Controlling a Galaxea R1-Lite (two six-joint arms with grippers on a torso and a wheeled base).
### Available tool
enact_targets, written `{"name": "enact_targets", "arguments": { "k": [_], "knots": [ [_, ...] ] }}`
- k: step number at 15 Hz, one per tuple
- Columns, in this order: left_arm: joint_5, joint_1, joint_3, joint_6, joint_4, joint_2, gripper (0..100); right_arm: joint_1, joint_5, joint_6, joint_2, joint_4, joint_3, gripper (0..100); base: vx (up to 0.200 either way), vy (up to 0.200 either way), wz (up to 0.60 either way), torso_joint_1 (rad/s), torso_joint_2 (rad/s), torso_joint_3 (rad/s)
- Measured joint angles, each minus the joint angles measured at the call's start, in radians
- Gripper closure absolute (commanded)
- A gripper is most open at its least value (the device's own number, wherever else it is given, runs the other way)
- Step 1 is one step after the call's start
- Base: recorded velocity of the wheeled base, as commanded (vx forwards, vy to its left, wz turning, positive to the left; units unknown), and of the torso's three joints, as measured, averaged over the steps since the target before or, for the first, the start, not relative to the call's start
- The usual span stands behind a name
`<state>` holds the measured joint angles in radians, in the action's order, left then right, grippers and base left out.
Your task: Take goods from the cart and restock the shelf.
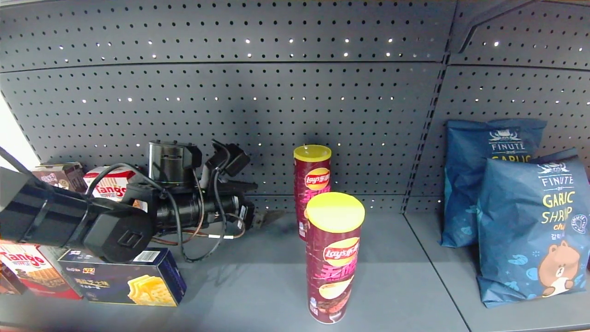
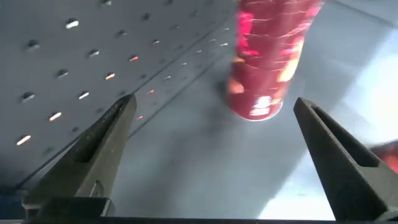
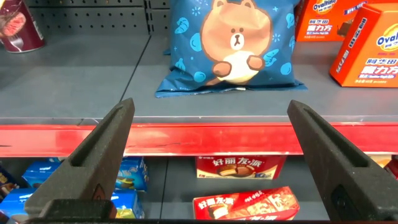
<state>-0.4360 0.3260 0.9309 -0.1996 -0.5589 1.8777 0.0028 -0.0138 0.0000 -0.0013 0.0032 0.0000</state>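
Cans of crisps, two of them, dark red with yellow lids, stand upright near the middle of the grey shelf [image 1: 258, 281]: the front can [image 1: 333, 258] is close to the front edge, and the rear can [image 1: 312, 184] is behind it near the back edge, by the pegboard panel [image 1: 230, 92]. The two are near each other, but whether they touch cannot be told. The left claw [image 1: 267, 216] hangs low over the shelf near the back edge, just left of the rear can and apart from it. In the left wrist view the left claw [image 2: 214, 102] is spread wide with nothing between its fingers, and the rear can [image 2: 267, 56] is ahead of it. Toward the left end lie a blue biscuit box [image 1: 133, 279] and a red wafer box [image 1: 32, 269] at the front edge, and more boxes [image 1: 110, 180] sit behind the arm. Two blue snack bags [image 1: 530, 230] lean at the right end. The right claw [image 3: 211, 104] is also spread and empty, out in front of the shelf's red front strip [image 3: 205, 138], facing a blue bag with a bear [image 3: 227, 50]. Orange boxes [image 3: 367, 43] stand beside that bag, and red boxes [image 3: 239, 168] lie on the shelf below.
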Motion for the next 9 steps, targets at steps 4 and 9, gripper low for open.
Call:
{"name": "enact_targets", "arguments": {
  "k": [4,9],
  "knots": [
    [0.063,0.036,0.002,0.003,-0.002,0.007,0,0.000,0.000,0.000,0.000,0.000,0.000,0,0.000,0.000,0.00,0.000,0.00,0.000],
    [0.105,0.058,0.067,0.009,0.000,0.066,0,0.000,0.000,0.000,0.000,0.000,0.000,0,0.000,0.000,0.00,0.000,0.00,0.000]
  ]
}}
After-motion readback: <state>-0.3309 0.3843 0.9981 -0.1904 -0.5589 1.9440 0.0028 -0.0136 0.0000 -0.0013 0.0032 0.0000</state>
